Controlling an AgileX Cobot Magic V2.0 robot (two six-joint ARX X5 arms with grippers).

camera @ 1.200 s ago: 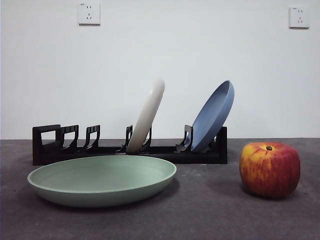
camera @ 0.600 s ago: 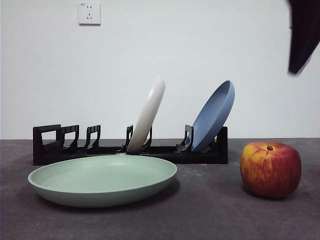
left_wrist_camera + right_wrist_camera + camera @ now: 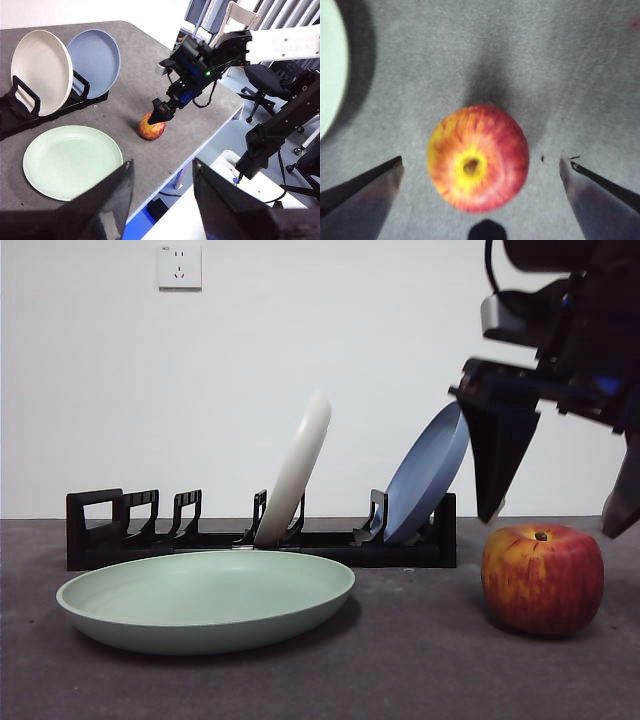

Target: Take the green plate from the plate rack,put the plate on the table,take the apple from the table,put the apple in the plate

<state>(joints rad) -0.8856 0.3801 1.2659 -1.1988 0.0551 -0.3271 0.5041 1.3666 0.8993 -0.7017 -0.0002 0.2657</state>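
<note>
The green plate (image 3: 205, 600) lies flat on the table (image 3: 400, 670) in front of the plate rack (image 3: 100, 530). It also shows in the left wrist view (image 3: 72, 161) and at the edge of the right wrist view (image 3: 327, 65). The apple (image 3: 542, 580) stands upright on the table to the plate's right, apart from it. My right gripper (image 3: 550, 524) is open just above the apple (image 3: 477, 157), one jaw on either side, not touching it. My left gripper (image 3: 162, 165) is open and empty, high above the table's near edge.
A cream-white plate (image 3: 295, 470) and a blue plate (image 3: 425, 475) lean in the rack behind the green plate. The blue plate is close behind the right gripper's jaw. The table's edge (image 3: 220, 115) runs near the apple (image 3: 151, 129).
My right arm has come down from the top right corner and now hangs open just over the apple. The plates, rack and apple have not moved.
</note>
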